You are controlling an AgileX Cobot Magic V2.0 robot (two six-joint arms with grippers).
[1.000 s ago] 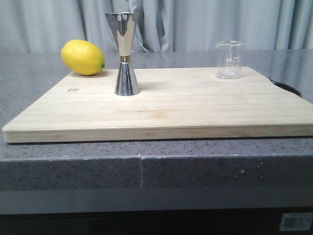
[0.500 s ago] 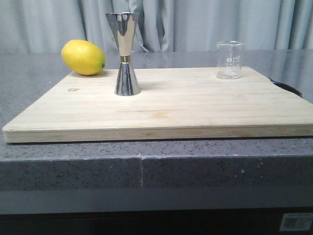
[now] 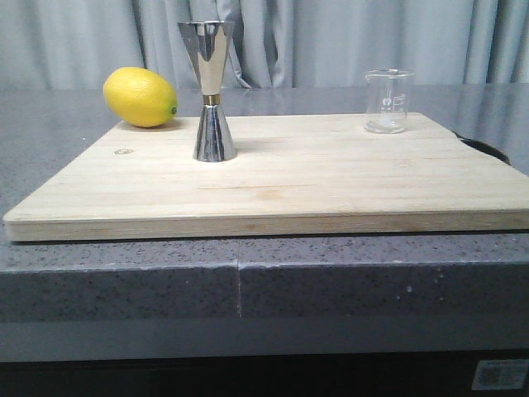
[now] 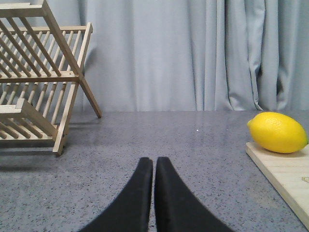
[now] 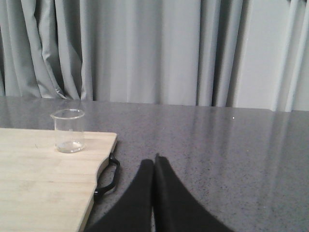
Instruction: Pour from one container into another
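Standing upright at the 2 o'clock corner of the wooden board (image 3: 273,178), the glass beaker (image 3: 388,101) is well apart from the steel jigger (image 3: 212,91), which stands toward 10 o'clock beside a lemon (image 3: 140,97). Left gripper (image 4: 154,162) and right gripper (image 5: 153,160) each rest over the counter with fingers pressed together, holding nothing. The beaker is judged light, rigid, smooth and breakable; grasp its cylindrical wall at mid-height with moderate force, clear of the pouring lip. The jigger's narrow base looks tippable, so avoid contact.
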